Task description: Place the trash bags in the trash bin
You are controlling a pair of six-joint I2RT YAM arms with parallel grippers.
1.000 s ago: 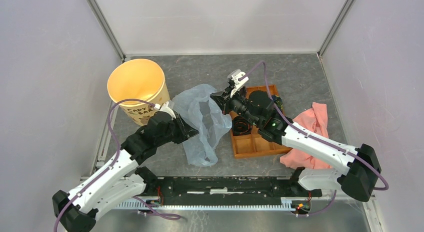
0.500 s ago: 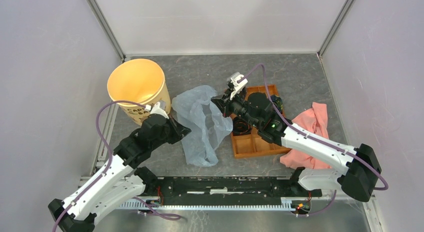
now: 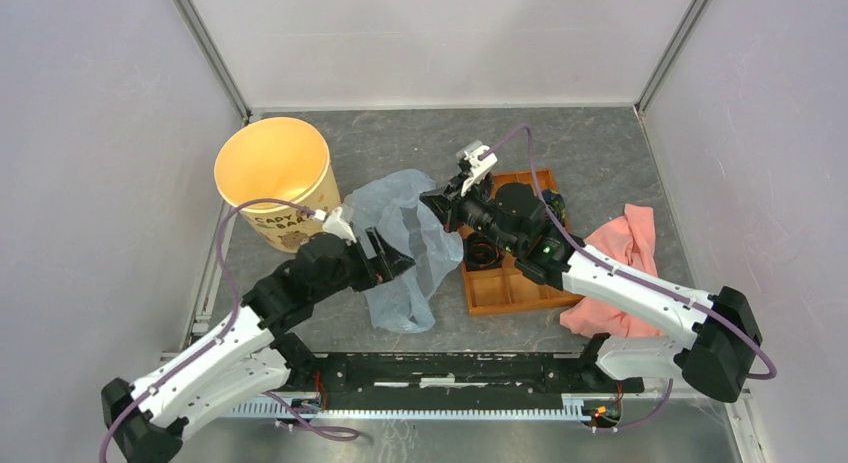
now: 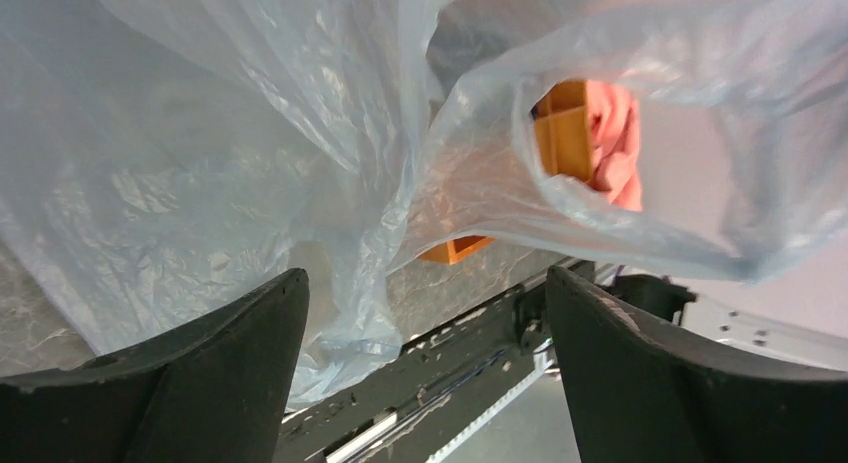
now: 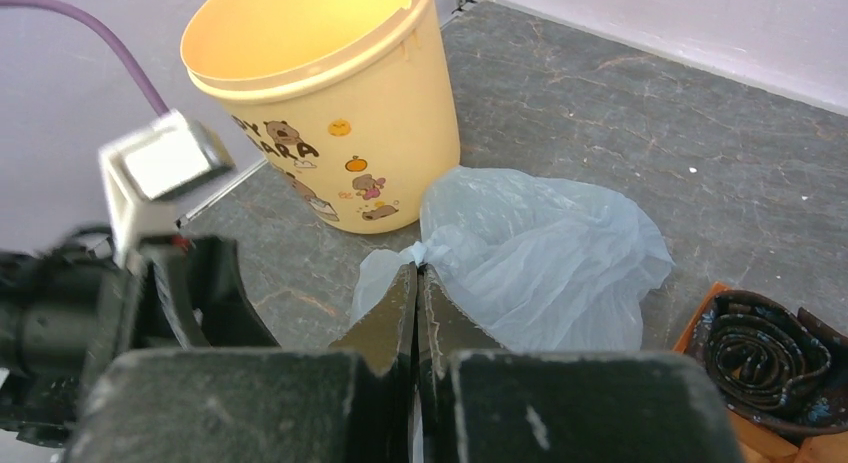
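The pale blue trash bag hangs from my right gripper above the table between both arms, right of the cream-yellow trash bin. My right gripper is shut on a pinched fold at the bag's top edge, and the wrist view shows bag film bunched at the closed tips with the bin beyond. My left gripper stands wide open at the bag's left side. In its wrist view the bag hangs just ahead of the spread fingers, and nothing lies between them.
An orange compartment tray with dark rolled items sits right of the bag, also seen at the right wrist view's edge. A pink cloth lies beyond it. Through a bag loop I see the tray and cloth.
My left gripper drew back from the bag while shut, then came forward to the right again and opened wide. The right gripper kept its pinch and barely moved.
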